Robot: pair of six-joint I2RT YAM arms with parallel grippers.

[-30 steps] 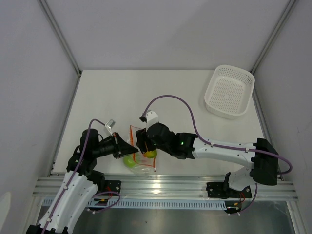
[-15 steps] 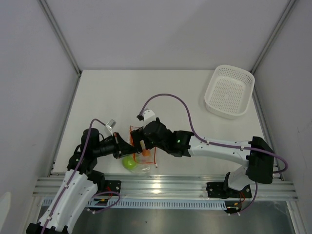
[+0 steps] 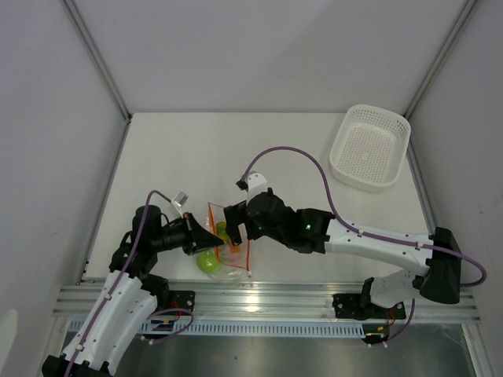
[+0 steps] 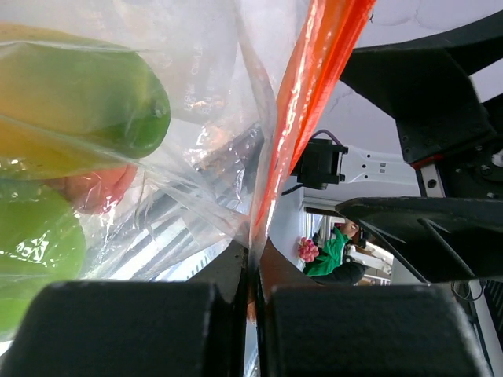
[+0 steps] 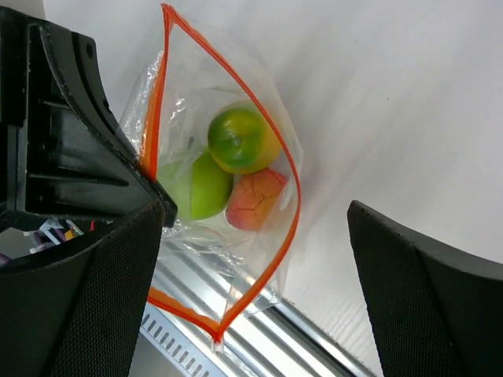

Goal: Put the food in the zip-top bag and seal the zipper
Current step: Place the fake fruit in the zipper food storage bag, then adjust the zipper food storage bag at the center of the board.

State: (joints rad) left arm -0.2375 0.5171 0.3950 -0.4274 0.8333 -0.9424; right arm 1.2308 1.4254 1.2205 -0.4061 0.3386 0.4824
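Note:
The zip-top bag [image 5: 228, 259] hangs open at the table's near edge, and it shows in the top view [image 3: 228, 269]. Inside lie the food pieces: a lime-green ball [image 5: 196, 186], a yellow-orange piece with a green top [image 5: 242, 140] and a red-orange piece [image 5: 255, 198]. The zipper [image 5: 291, 188] forms an open loop. My left gripper [image 4: 253, 271] is shut on the zipper strip [image 4: 310, 86] at the bag's left edge [image 3: 208, 238]. My right gripper [image 5: 253, 206] is open and empty, above the bag mouth [image 3: 234, 228].
A white perforated basket [image 3: 369, 148] stands at the back right. An aluminium rail [image 3: 314, 294] runs along the table's near edge, right under the bag. Grey walls close in the table on three sides.
My right gripper has drawn back up and to the right from the bag mouth, with its arm shifted right. The red-orange piece now lies in the bag. The left gripper has held still.

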